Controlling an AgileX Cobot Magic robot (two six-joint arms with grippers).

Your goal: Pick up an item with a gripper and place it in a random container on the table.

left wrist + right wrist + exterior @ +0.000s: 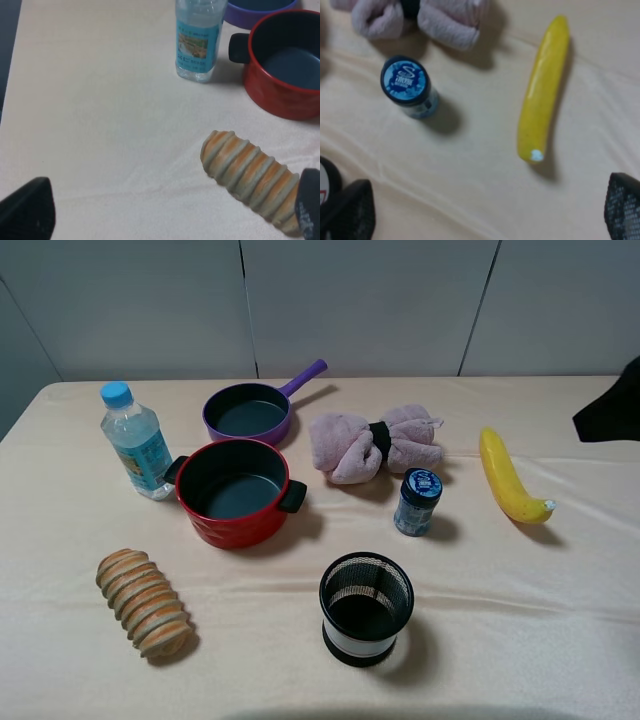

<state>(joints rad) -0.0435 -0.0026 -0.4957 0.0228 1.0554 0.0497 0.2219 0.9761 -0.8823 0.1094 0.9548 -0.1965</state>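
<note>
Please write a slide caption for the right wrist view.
Open right gripper over a blue-lidded jar, a banana and a pink towel on beige cloth.

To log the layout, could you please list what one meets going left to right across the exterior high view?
In order: clear plastic water bottle → round red pot with black handles → small dark jar with blue lid → yellow banana.

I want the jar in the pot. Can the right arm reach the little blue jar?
Probably yes: the jar stands apart from the banana and towel, and the jaws are open.
</note>
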